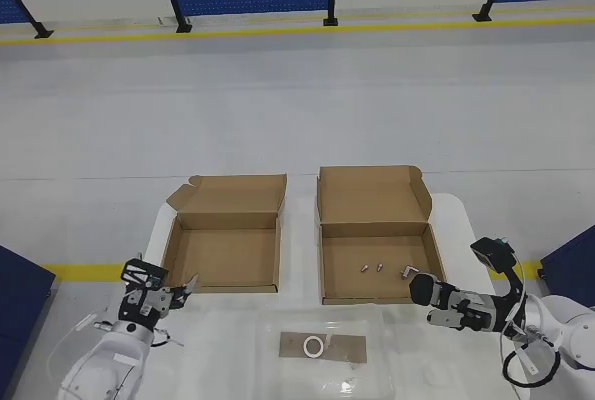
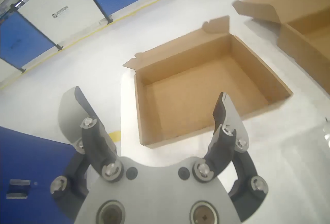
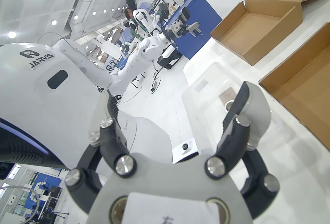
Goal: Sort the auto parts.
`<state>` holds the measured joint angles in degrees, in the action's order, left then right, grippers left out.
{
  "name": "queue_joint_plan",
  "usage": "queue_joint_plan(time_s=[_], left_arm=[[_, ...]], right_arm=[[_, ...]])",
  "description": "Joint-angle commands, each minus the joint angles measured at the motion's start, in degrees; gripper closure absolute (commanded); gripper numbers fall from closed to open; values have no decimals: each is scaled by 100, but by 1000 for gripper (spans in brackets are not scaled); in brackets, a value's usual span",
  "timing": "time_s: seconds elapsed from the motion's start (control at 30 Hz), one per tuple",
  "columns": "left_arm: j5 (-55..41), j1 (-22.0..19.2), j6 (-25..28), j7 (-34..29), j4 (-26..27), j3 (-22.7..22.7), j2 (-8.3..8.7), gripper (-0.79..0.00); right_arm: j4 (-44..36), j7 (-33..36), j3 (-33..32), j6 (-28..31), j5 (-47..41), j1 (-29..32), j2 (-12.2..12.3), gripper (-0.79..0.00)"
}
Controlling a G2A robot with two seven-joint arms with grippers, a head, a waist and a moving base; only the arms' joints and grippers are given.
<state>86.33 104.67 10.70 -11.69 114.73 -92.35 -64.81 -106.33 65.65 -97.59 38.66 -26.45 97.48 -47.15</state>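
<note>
Far left, at the left edge of the white table (image 1: 447, 220): left gripper (image 1: 162, 286), fingers spread wide apart, tips aimed toward the boxes. Just beyond it, apart from the fingertips: left cardboard box (image 1: 222, 258), lid folded back flat on the far side, side flaps sticking out, bare brown floor in plain sight from the left wrist view.

Front and centre, nearer the robot than both boxes: clear plastic tray (image 1: 277, 375), hard to trace at the edges (see-through walls against a white top). Inside, lying flat, a brown card (image 1: 349, 349), and on its left half a pale ring (image 1: 315, 346). From the right wrist view, that ring partly hidden behind one fingertip (image 3: 243, 96).

Next along, beside the first box with a narrow gap between: right cardboard box (image 1: 377, 240), lid likewise folded back. Both boxes open-topped, square to the table, near walls roughly in line. On its floor, near the front wall, two small metal bolts (image 1: 363, 267) side by side, close but apart; farther right, toward the right wall, a third small metal part (image 1: 409, 270), L-shaped.

Far right, just beside the near right corner of that box, above the table: right gripper (image 1: 427, 298), pointed leftward toward the tray, fingers held well apart, nothing pinched between them.
</note>
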Motion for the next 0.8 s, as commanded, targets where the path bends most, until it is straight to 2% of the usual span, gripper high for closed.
queue_joint_plan(time_s=[0.0, 0.3, 0.37, 0.47, 0.63, 0.7, 0.77], left_arm=[[84, 67, 125, -105, 100, -18, 9, -785], [84, 67, 125, -105, 100, -18, 9, -785], [443, 117, 403, -130, 385, 40, 34, -785], [478, 268, 1030, -771, 922, 42, 68, -785], [158, 209, 2200, -2484, 1676, 261, 121, -785], [-24, 141, 2370, -3106, 1864, 415, 125, -785], [-24, 113, 2349, -3220, 1944, 455, 125, -785]], right_arm=[[0, 0, 0, 0, -4, 0, 0, -785], [0, 0, 0, 0, -4, 0, 0, -785], [0, 0, 0, 0, -4, 0, 0, -785], [0, 0, 0, 0, -4, 0, 0, -785], [0, 0, 0, 0, -4, 0, 0, -785], [0, 0, 0, 0, -4, 0, 0, -785], [0, 0, 0, 0, -4, 0, 0, -785]])
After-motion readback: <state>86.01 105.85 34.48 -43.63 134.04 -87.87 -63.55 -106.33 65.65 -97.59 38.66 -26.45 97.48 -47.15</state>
